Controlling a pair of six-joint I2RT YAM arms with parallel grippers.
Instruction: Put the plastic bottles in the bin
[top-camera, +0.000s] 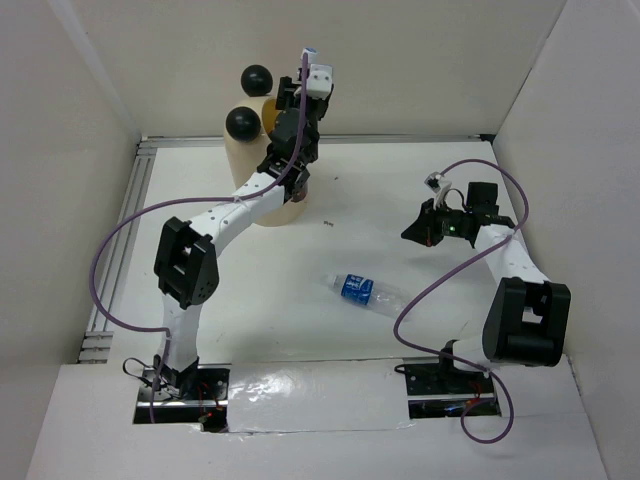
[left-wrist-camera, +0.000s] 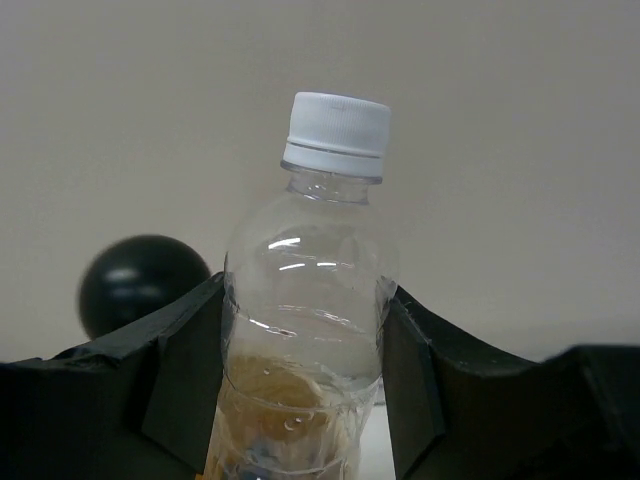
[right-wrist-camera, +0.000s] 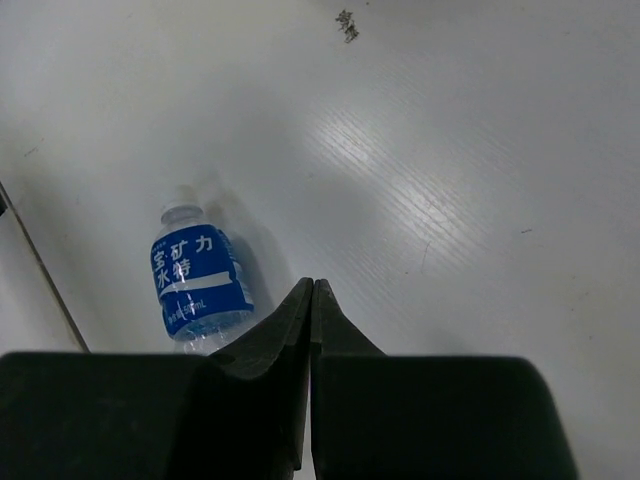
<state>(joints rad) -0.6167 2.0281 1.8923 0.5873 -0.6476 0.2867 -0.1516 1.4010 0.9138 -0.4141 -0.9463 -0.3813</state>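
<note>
Well, L gripper (left-wrist-camera: 302, 375) pinches white-cap bottle (left-wrist-camera: 310, 290) by far-left bin (top-camera: 238, 162); early release = rim miss. R gripper (right-wrist-camera: 311, 330) fingers pressed together, empty.

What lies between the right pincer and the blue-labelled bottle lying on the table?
Nothing: only bare table separates right pincer from blue-labelled bottle, seen in top view.

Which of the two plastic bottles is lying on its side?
The bottle with the blue label, on the table. The white-capped bottle is gripped in the left pincer, off the table.
</note>
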